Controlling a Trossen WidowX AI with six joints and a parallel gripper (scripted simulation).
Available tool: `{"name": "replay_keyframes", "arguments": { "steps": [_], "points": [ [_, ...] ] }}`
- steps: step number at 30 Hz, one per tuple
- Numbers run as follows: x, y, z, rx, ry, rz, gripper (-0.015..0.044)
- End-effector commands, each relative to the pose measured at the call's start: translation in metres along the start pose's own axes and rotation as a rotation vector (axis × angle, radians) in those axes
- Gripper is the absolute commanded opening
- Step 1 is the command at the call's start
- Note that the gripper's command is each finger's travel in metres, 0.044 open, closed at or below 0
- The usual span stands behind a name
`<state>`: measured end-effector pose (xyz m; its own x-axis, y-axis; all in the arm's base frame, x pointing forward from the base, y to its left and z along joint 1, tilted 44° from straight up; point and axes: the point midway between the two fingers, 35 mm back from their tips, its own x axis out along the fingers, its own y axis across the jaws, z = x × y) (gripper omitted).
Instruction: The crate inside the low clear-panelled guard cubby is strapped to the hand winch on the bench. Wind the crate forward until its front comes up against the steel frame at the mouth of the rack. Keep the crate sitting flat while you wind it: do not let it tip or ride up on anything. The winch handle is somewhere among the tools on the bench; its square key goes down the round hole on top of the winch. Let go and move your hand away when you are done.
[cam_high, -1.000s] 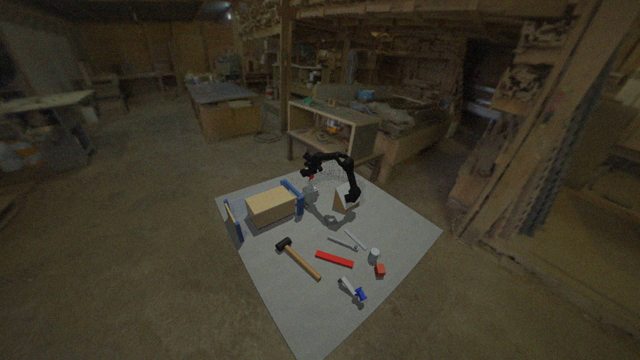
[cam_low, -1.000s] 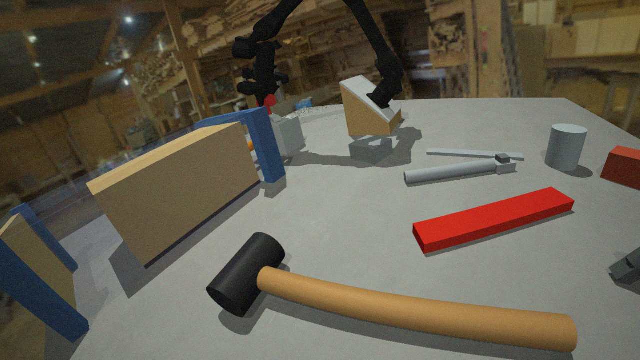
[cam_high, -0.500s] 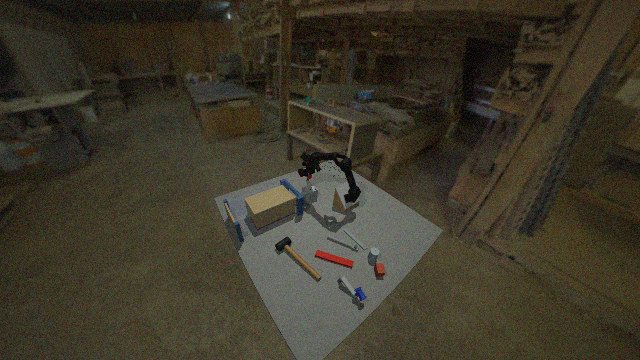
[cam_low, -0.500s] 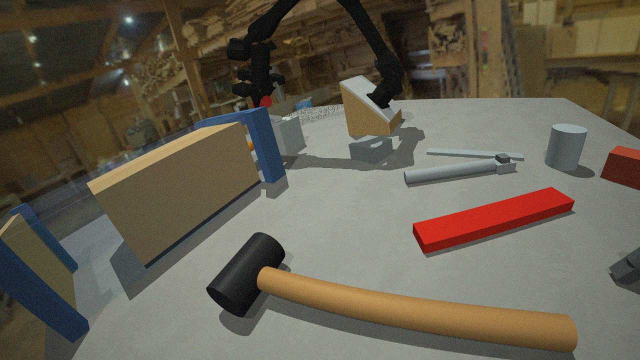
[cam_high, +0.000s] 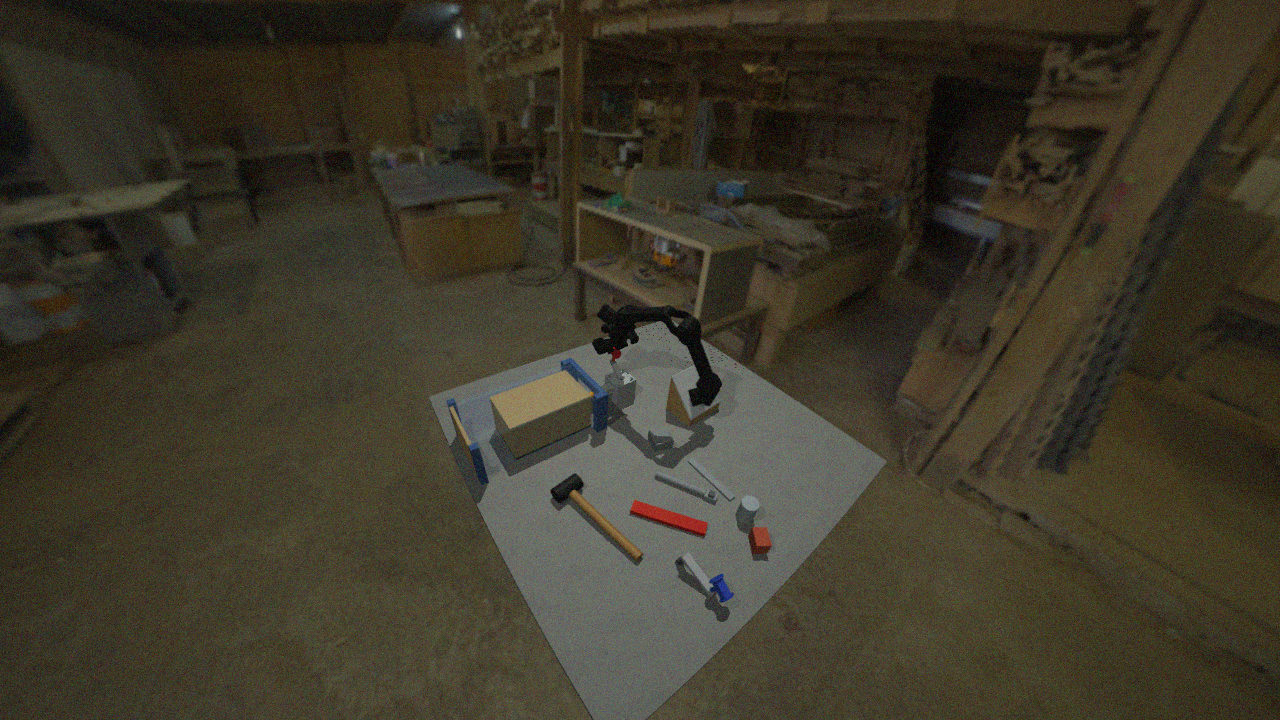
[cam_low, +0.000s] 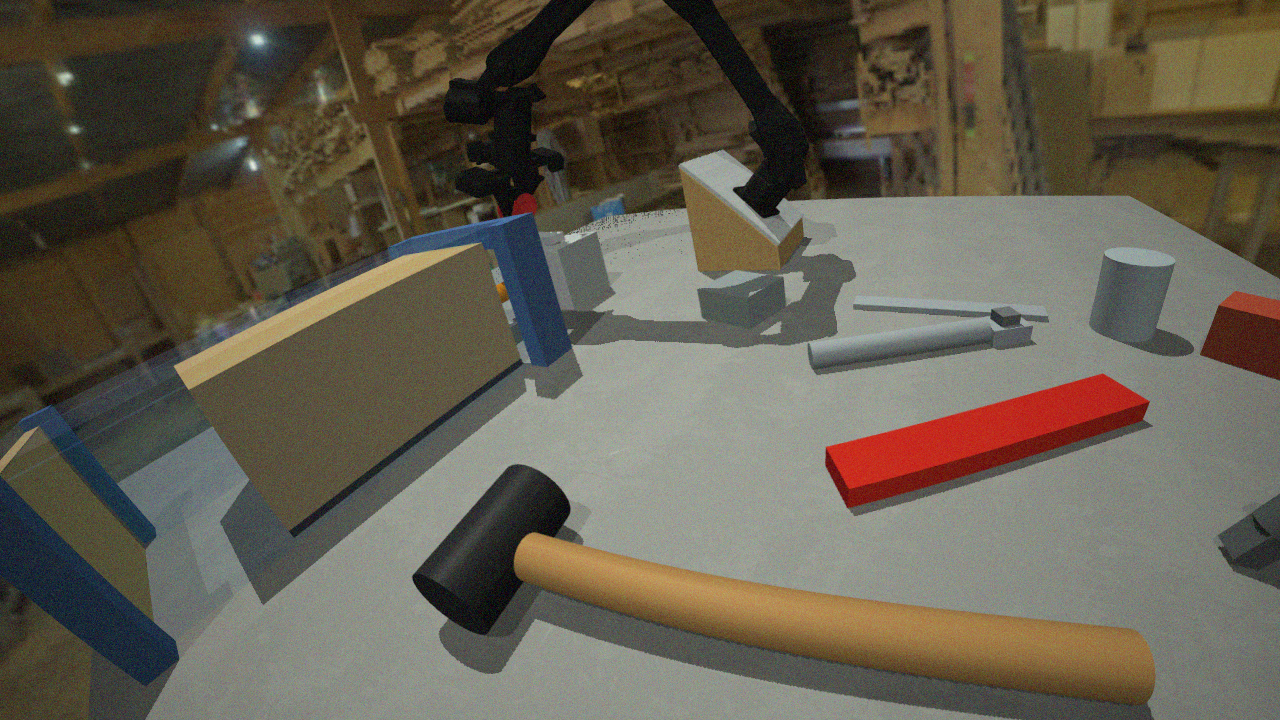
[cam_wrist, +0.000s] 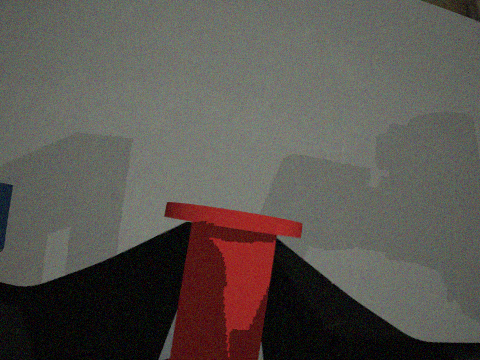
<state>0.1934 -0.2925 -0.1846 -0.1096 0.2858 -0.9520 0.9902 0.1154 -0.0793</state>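
The wooden crate (cam_high: 541, 399) (cam_low: 375, 394) sits flat in the clear-panelled cubby. Its front end is at or very near the blue steel frame (cam_high: 600, 413) (cam_low: 537, 304); I cannot tell whether they touch. The grey winch (cam_high: 623, 391) (cam_low: 581, 273) stands just beyond that frame. My gripper (cam_high: 615, 350) (cam_low: 513, 204) (cam_wrist: 228, 240) is shut on the red knob (cam_wrist: 233, 220) of the winch handle, above the winch. The handle's pale arm (cam_high: 615, 368) runs down toward the winch top. Its key and the round hole are hidden.
A mallet (cam_high: 604, 523) (cam_low: 832, 617), a red bar (cam_high: 668, 518) (cam_low: 984, 438), a grey rod (cam_high: 684, 487) (cam_low: 904, 342) and a blue-knobbed crank (cam_high: 721, 587) lie on the bench. A grey block (cam_high: 660, 440) (cam_low: 741, 300) lies between the winch and the rod.
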Motion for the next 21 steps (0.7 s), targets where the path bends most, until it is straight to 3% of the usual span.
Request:
{"name": "replay_keyframes", "arguments": {
  "steps": [1,21],
  "points": [
    [0.002,0.031,-0.005,-0.036,0.004,0.047,0.0],
    [0.0,0.049,-0.008,-0.037,0.005,0.048,0.0]
  ]
}}
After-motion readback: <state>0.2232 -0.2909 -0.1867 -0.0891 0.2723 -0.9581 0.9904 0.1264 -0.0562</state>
